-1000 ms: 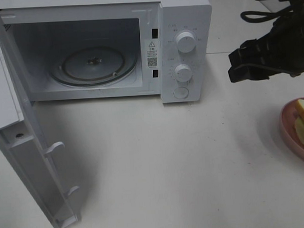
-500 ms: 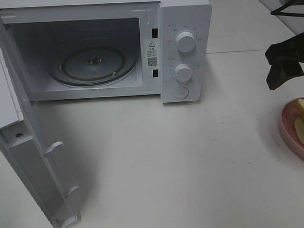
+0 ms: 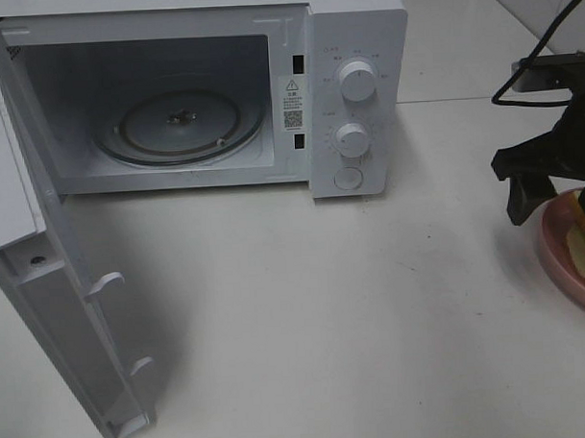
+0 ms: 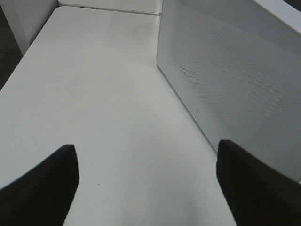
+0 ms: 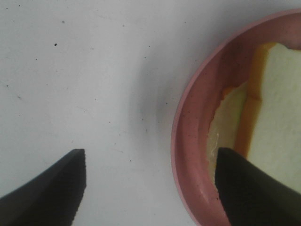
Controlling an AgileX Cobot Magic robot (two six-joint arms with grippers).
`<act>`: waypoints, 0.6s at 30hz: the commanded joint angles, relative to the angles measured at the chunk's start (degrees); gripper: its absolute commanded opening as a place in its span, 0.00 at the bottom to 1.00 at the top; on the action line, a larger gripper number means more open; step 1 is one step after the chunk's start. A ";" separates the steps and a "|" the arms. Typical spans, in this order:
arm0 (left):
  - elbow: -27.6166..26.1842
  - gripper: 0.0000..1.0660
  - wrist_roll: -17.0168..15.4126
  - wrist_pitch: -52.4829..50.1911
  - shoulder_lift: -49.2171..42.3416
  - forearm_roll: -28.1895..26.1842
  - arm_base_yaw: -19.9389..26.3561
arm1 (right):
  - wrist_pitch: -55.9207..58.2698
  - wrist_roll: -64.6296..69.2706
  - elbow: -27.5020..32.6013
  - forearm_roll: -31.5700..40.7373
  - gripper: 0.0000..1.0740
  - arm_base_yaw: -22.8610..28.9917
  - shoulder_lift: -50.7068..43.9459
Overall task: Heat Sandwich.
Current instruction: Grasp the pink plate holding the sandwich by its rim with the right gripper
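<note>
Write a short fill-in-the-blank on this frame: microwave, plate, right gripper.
1. The door of the microwave stands ____.
2. The sandwich lies on a ____ plate.
3. The right gripper hovers at the plate's rim with its jaws ____, holding nothing.
Missing words: open; pink; open.

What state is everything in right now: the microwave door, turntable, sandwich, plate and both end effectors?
Microwave door: swung wide open.
Turntable: bare, nothing on it.
Pink plate: on the table, right of the microwave.
Sandwich: lying on the plate, not gripped.
Right end effector: open, poised over the plate's rim.
Left end effector: open, holding nothing.
</note>
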 commanded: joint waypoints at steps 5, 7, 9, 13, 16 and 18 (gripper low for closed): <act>0.23 0.72 -0.06 -0.80 -0.29 -0.46 -0.23 | -2.86 4.18 -0.29 -3.09 0.69 -0.17 4.87; 0.23 0.72 -0.06 -0.80 -0.29 -0.46 -0.23 | -2.86 4.81 -0.29 -3.78 0.69 -0.17 5.44; 0.23 0.72 -0.06 -0.80 -0.29 -0.46 -0.23 | -3.15 5.61 -0.29 -4.98 0.69 -0.17 7.05; 0.23 0.72 -0.06 -0.80 -0.29 -0.46 -0.23 | -4.01 6.07 -0.29 -4.98 0.69 -0.17 8.08; 0.23 0.72 -0.06 -0.80 -0.29 -0.46 -0.23 | -4.58 7.10 -0.29 -5.04 0.68 -0.17 8.77; 0.23 0.72 -0.06 -0.80 -0.29 -0.46 -0.23 | -4.76 7.28 -0.29 -5.04 0.67 -0.17 9.74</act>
